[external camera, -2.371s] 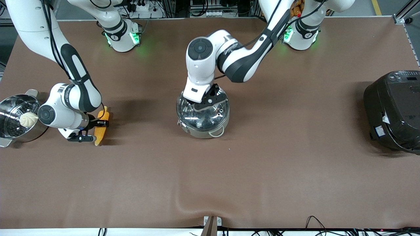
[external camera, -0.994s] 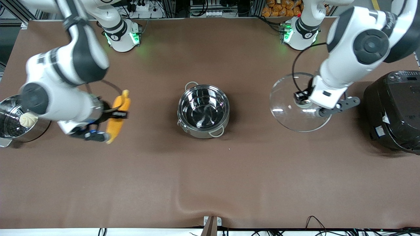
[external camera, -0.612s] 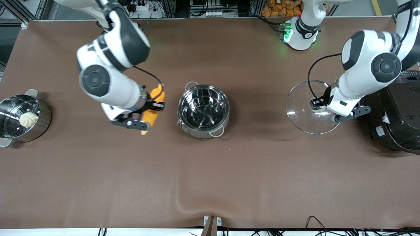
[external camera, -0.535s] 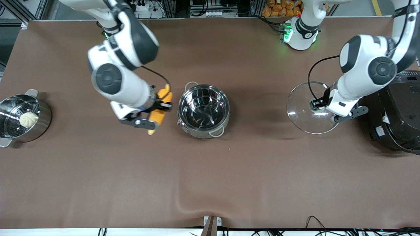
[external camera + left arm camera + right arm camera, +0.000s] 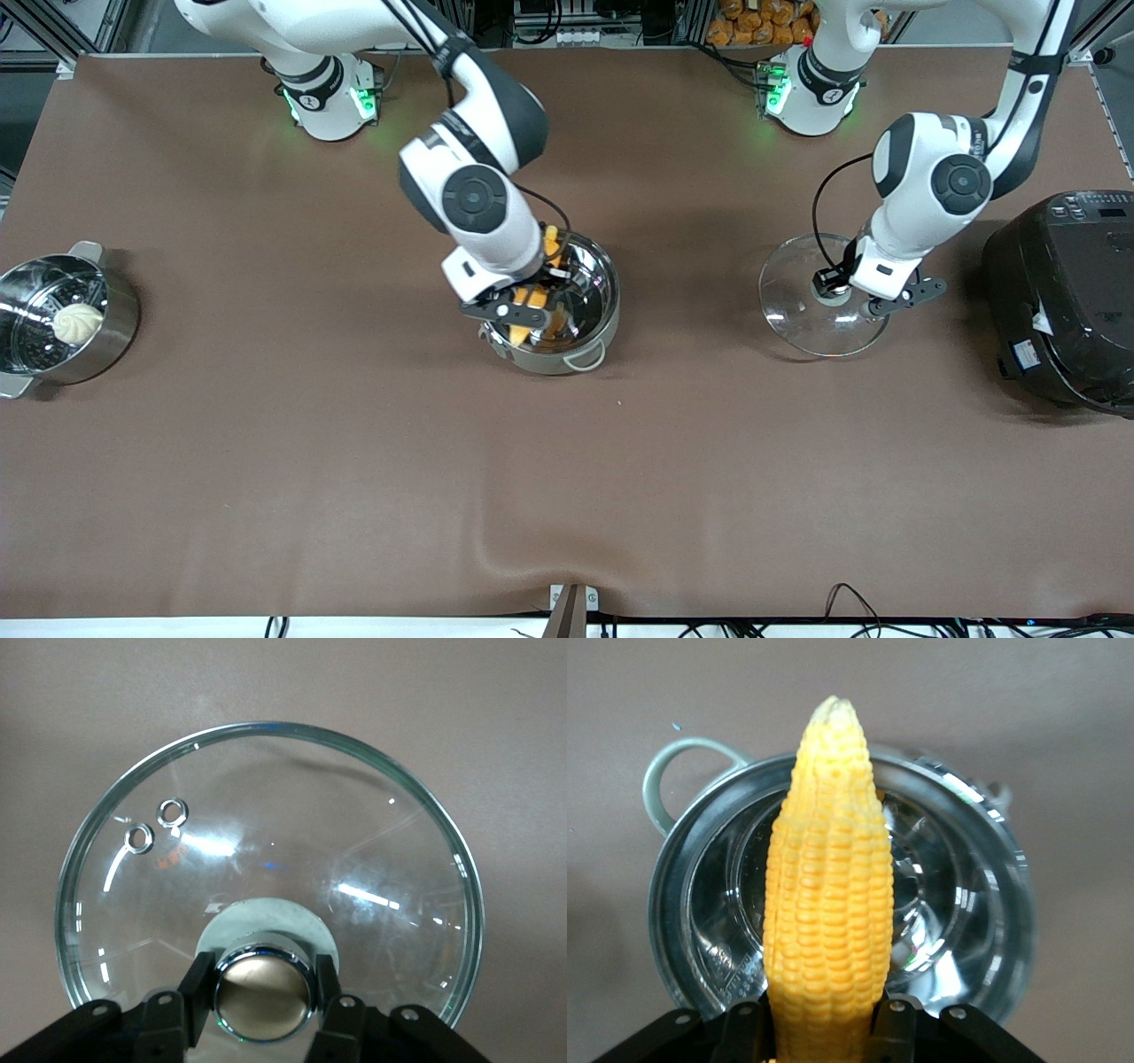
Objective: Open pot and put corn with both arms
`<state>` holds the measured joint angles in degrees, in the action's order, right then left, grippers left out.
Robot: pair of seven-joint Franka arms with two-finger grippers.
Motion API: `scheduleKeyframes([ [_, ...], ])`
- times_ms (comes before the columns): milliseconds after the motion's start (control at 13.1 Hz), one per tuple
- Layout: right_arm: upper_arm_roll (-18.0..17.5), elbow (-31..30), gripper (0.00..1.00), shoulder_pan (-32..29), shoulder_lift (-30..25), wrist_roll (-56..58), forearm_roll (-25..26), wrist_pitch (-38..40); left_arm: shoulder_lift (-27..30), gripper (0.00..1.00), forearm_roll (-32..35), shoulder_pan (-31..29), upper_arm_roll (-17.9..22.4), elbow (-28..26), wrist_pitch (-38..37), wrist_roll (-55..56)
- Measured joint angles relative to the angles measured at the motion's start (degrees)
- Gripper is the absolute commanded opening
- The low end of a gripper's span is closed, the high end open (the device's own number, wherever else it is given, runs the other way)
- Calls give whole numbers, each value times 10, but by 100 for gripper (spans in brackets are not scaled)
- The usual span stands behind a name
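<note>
The steel pot (image 5: 580, 341) stands open at the table's middle, with nothing on its bottom (image 5: 939, 904). My right gripper (image 5: 532, 297) is shut on the yellow-orange corn (image 5: 523, 323) and holds it over the pot's opening; in the right wrist view the corn (image 5: 828, 895) lies across the bowl. My left gripper (image 5: 842, 291) is shut on the metal knob (image 5: 263, 990) of the clear glass lid (image 5: 797, 306), low over the table between the pot and the black cooker. In the left wrist view the lid (image 5: 354, 842) hangs below the gripper (image 5: 263, 992).
A big black cooker (image 5: 1067, 297) stands at the left arm's end of the table. A steel steamer pot (image 5: 111, 341) with a white bun (image 5: 76, 322) stands at the right arm's end. The brown cloth has a ridge near the front edge (image 5: 496, 540).
My right gripper lifted the corn from the table near the steamer and carried it over the pot. My left gripper took the lid off the pot and carried it toward the cooker, then lower.
</note>
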<state>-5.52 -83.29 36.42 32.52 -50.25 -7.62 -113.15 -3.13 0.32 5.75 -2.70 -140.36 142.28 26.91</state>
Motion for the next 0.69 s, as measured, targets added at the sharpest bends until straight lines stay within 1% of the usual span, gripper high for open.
scheduleKeyframes([
  [153, 10, 0, 23, 14, 12, -1, 0, -12, -16, 0, 0, -7, 0, -18, 50, -1],
  [229, 12, 0, 26, 17, 15, -1, 0, -15, -29, 0, 0, -12, 0, -25, 81, -6],
  [306, 12, 0, 32, 17, 17, -1, 0, -16, -45, 0, 0, -16, 0, -30, 108, -10],
  [382, 13, 0, 44, 17, 19, -1, 0, -16, -61, 0, 0, -18, 0, -31, 129, -11],
  [459, 14, 0, 54, 17, 20, -1, 0, -17, -70, 15, 0, -19, 0, -31, 143, -11],
  [535, 15, 0, 77, 17, 21, -1, 0, -18, -69, 82, 0, -20, 0, -31, 144, -11],
  [612, 15, 0, 93, 17, 22, -1, 0, -18, -70, 100, 0, -20, 0, -31, 145, -11],
  [688, 15, 0, 100, 17, 23, -1, 0, -21, -71, 100, 0, -20, 0, -31, 147, -11],
])
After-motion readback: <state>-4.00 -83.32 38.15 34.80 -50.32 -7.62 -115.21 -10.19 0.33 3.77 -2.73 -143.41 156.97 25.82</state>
